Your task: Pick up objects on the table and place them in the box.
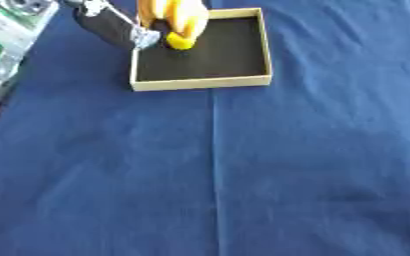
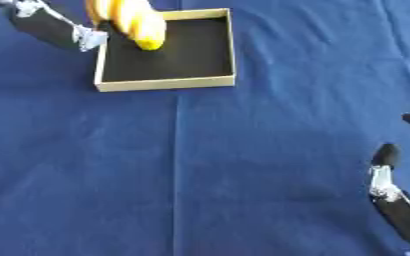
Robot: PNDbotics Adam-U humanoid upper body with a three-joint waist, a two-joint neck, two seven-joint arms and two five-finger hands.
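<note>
Nearest me, my right hand (image 2: 392, 190) idles low right, fingers straight. Across the blue-cloth tabletop (image 1: 243, 175), my left hand (image 1: 112, 25) holds the bread roll over the shallow tan black-lined box (image 1: 200, 82). Placing step; next I release.

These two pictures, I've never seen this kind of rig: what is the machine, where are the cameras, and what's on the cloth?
Both pictures come from one stereo camera in a humanoid robot's head, looking down at a blue cloth. The black limb at the top left is the robot's left hand, beside a shallow box with a dark floor. Something yellow sits over the box's far corner; whether the hand grips it is unclear. The right hand rests idle at the lower right, fingers up.
</note>
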